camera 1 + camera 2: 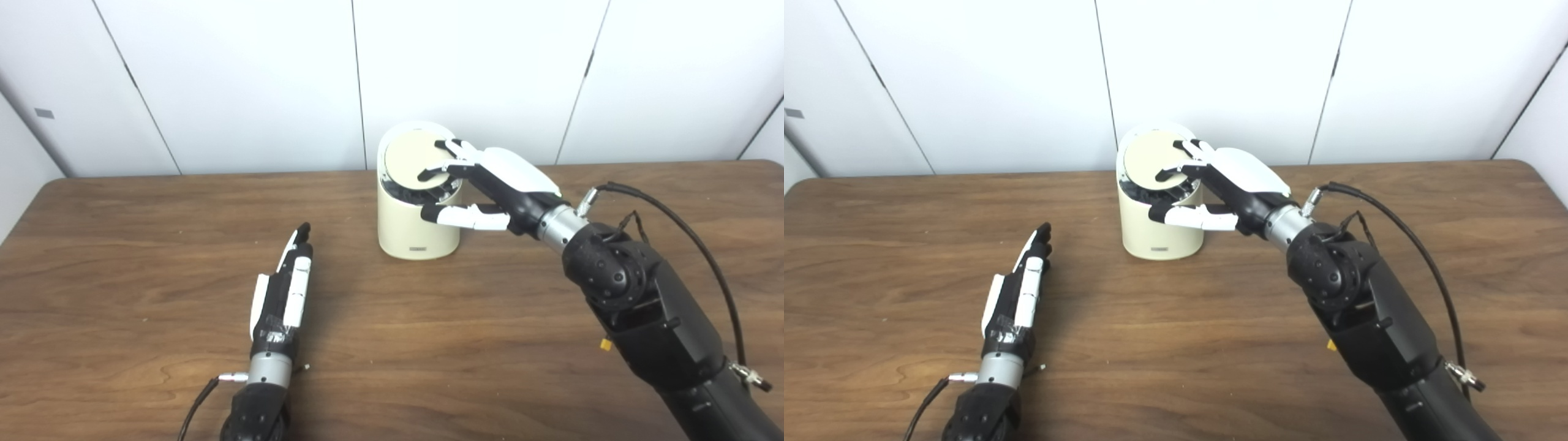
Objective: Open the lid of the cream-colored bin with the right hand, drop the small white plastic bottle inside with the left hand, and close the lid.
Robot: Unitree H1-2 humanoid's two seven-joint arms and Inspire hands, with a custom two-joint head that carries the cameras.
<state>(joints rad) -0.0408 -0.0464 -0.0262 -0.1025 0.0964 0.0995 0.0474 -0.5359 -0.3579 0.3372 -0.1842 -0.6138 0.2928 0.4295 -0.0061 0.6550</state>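
The cream-colored bin (pixel 404 229) stands at the back middle of the table. Its round lid (pixel 411 158) is tilted up, with a dark gap showing under its front edge. My right hand (pixel 496 184) reaches in from the right. Its fingers (pixel 450 160) lie spread on the lid's right edge and its thumb rests against the bin's front wall, not clasping anything. My left hand (pixel 285 288) is held above the table, front left of the bin, with fingers straight and nothing in it. No white bottle is in view.
The brown wooden table (pixel 429 343) fills the view, with white wall panels (pixel 245 79) close behind the bin. A black cable (pixel 704 251) loops off my right forearm. The bin (pixel 1151 229) and both hands also show in the right eye view.
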